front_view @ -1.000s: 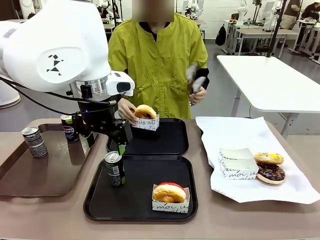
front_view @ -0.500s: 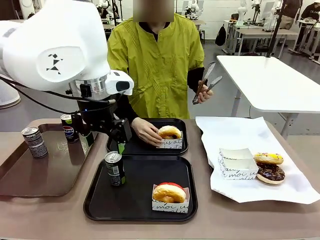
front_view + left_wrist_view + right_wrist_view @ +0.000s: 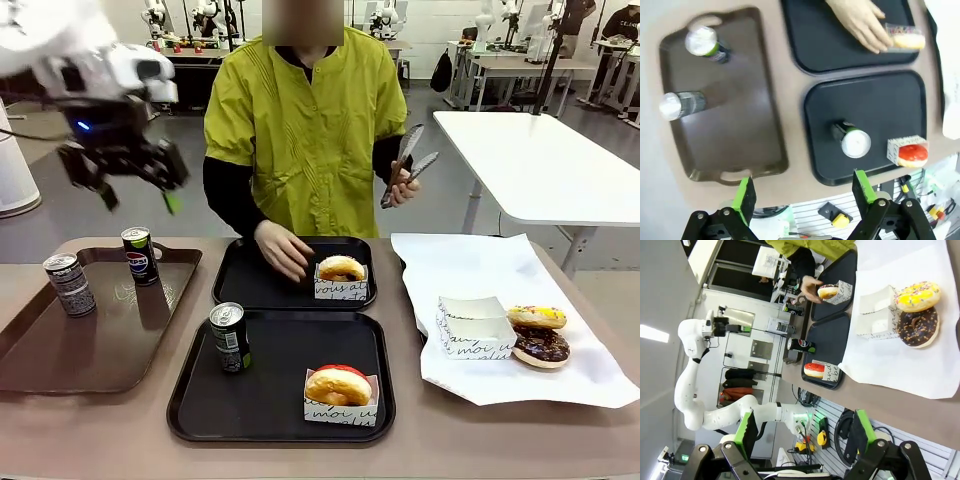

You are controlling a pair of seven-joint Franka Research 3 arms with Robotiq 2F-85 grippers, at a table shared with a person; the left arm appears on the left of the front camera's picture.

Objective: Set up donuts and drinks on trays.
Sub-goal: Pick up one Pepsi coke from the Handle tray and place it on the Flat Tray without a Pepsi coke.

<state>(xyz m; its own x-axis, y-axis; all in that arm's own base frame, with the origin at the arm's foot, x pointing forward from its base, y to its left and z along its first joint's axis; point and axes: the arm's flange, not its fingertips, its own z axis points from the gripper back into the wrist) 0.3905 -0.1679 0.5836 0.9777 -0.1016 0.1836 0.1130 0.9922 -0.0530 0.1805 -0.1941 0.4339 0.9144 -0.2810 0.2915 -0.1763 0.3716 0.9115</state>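
A: Was the near tray [image 3: 280, 360] finished?
B: It seemed so: a can [image 3: 230, 337] stood upright at its left, a red-iced donut [image 3: 341, 385] at its front right.
A: And the far tray [image 3: 250, 285]?
B: It carried a boxed donut [image 3: 341, 270], the person's hand [image 3: 283, 250] just beside it, but no drink. The Pepsi can [image 3: 139, 255] and a second can [image 3: 68, 283] stood on the brown tray [image 3: 90, 340].
A: The claws?
B: The left claw [image 3: 140, 198] hung high over the left side of the surface [image 3: 450, 440], spread and empty. The right claw [image 3: 802, 432] was spread too. Next, one brown-tray can probably needed gripping and carrying over, clear of the hand.
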